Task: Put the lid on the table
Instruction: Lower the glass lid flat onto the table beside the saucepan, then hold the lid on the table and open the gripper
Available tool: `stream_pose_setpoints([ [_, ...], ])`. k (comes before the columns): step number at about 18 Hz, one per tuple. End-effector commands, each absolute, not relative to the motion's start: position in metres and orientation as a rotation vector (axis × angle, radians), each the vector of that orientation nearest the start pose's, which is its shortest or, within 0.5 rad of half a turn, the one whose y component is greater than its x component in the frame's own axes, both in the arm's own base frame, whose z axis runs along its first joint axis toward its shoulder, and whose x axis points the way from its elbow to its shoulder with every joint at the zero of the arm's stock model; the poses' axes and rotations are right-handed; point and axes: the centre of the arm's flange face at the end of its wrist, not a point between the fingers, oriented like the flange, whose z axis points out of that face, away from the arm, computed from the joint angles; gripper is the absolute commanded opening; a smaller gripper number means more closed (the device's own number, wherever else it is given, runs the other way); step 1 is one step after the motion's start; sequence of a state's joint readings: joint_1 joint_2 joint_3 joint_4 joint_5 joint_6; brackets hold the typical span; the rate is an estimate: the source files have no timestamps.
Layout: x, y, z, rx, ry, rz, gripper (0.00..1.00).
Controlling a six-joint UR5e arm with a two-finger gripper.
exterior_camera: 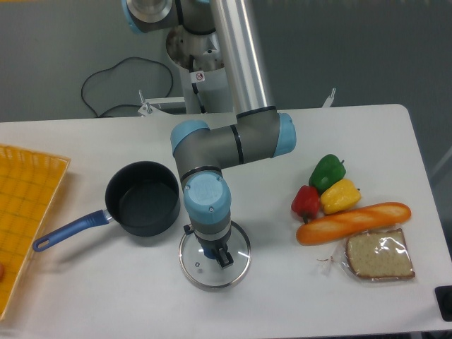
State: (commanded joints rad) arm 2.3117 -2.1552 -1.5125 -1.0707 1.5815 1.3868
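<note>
The round glass lid (200, 271) with a thin metal rim lies on the white table (106, 289), just in front and to the right of the dark saucepan (143, 200). My gripper (221, 256) points straight down over the lid's centre, and the wrist hides most of it. Only a dark finger part (224, 258) shows over the glass. The lid's blue knob partly shows under the gripper. I cannot tell whether the jaws are open or closed on the knob.
The saucepan's blue handle (67, 232) points left toward a yellow-orange gridded tray (25, 205) at the left edge. Green (327, 171), red (306, 202) and yellow (340, 196) peppers, a baguette (353, 222) and wrapped bread (378, 256) lie at the right.
</note>
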Motion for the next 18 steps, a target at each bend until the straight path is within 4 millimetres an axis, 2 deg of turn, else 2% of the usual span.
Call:
stream_pose_setpoints([
  [18,-0.3539,0.5870,0.2106,-3.002,0.979,-0.035,0.60],
])
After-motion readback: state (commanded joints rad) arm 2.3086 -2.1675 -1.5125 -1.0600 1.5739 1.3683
